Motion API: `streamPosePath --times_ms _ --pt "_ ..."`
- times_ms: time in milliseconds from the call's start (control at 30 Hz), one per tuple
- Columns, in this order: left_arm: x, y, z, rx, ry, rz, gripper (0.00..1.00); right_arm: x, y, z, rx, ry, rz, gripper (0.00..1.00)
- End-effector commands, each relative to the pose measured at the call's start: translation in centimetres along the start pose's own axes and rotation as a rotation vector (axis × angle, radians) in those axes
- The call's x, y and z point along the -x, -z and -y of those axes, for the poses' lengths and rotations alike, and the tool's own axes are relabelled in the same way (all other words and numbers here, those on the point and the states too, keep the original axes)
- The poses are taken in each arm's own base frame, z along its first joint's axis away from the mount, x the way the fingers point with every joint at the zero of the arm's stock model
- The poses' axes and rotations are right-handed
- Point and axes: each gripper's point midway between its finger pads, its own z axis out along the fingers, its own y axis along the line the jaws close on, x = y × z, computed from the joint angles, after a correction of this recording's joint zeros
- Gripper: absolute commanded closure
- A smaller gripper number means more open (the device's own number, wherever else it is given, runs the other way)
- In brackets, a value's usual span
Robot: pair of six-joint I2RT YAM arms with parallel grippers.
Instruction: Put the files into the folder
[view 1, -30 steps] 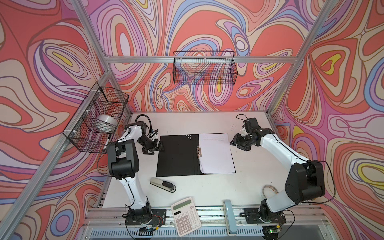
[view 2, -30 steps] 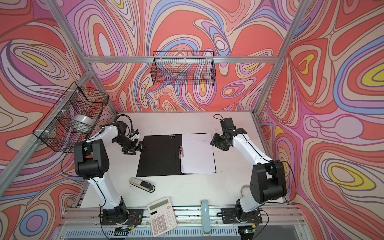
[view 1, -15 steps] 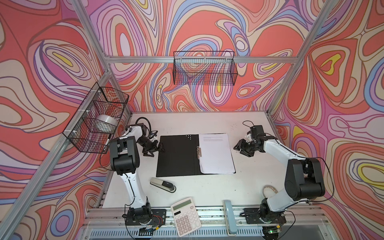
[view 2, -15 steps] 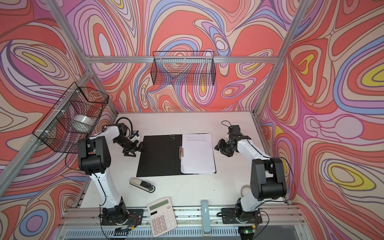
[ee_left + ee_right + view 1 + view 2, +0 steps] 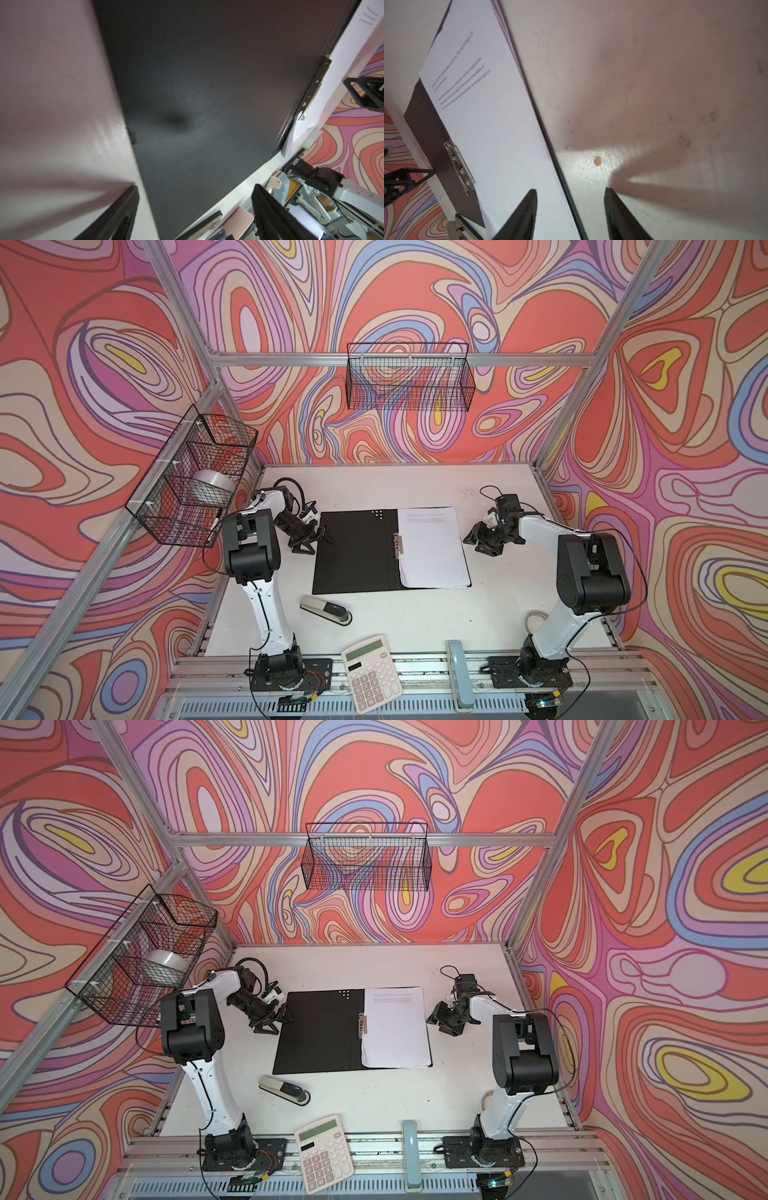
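Right wrist view has the right gripper [image 5: 570, 189] with jaws spread, straddling the right edge of the thin open folder [image 5: 431, 133], black inside up, lying in the middle of the white table [image 5: 415, 614]. White printed paper sheets [image 5: 492, 116] sit on its right half, beside the metal spine clip [image 5: 459, 168]. At the folder's left edge the left gripper [image 5: 195, 186] stands spread too, gripping nothing.
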Motion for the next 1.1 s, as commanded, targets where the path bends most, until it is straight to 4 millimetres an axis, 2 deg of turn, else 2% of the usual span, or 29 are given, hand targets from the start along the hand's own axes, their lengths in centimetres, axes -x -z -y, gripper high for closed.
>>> streamPosePath --times_ms 0,233,667,933,1067 --pt "-1.4 -1.7 -0.4 -0.052 0.008 -0.084 0.14 0.4 -0.7 0.7 -0.025 0.033 -0.016 0.45" --pt "-1.7 -2.0 0.7 -0.143 0.02 -0.117 0.16 -1.3 -2.7 0.5 0.049 0.035 -0.118 0.46" --pt "-1.0 -1.9 3.0 -0.3 0.04 -0.096 0.18 -3.0 -4.0 1.1 0.064 0.028 -0.232 0.47" --pt "-0.7 0.2 6.3 -0.445 -0.054 -0.018 0.19 -3.1 -4.0 1.0 0.067 0.033 -0.248 0.48" --pt "-1.0 1.0 7.3 -0.477 -0.096 0.001 0.19 -3.2 -4.0 1.0 0.063 0.033 -0.254 0.48"
